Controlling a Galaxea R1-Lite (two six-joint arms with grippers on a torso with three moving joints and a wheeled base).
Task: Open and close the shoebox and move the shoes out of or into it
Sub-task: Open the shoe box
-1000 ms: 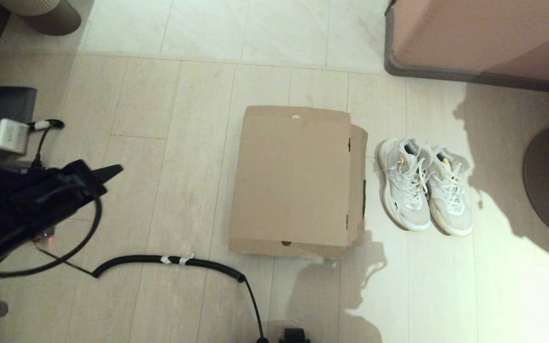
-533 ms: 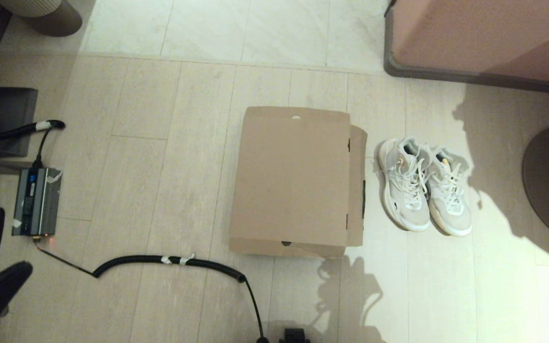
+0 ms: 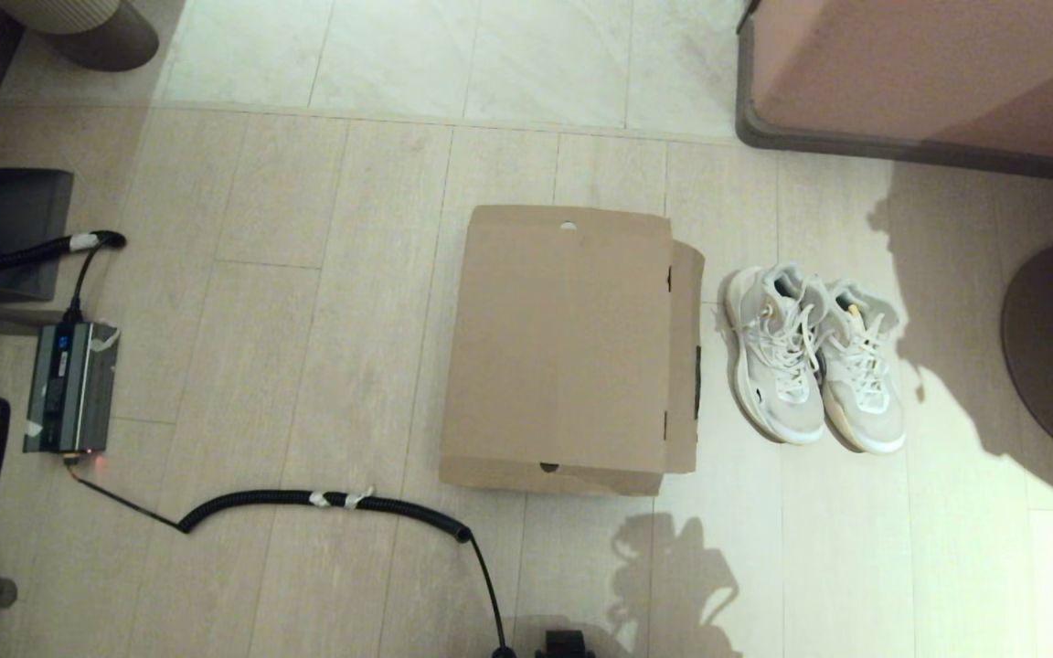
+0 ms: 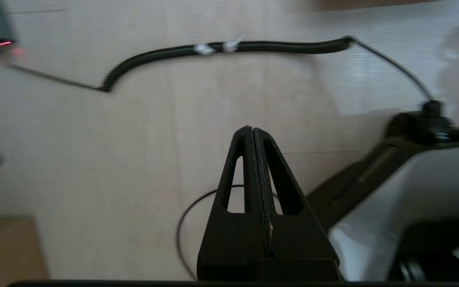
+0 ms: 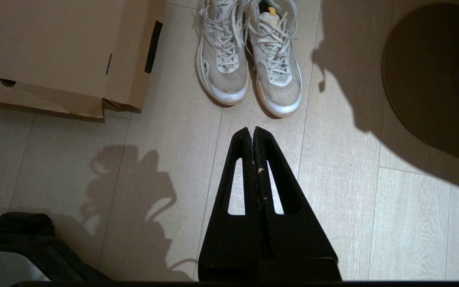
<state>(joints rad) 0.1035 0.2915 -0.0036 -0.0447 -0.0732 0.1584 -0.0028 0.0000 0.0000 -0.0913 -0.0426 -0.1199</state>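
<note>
Brown box sits shut beside white shoes. Left end effector and right end effector are closed, empty.

shoebox mid-floor, shoes just right of it, side by side

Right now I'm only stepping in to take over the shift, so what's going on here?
Nothing is being handled. The shoebox sits on the floor with its flap lid down, and the pair of white sneakers stands side by side on the floor to its right, outside it. Both arms are out of the head view. The left gripper hangs shut over bare floor near a coiled black cable; the right gripper hangs shut just short of the sneakers' toes.
</note>
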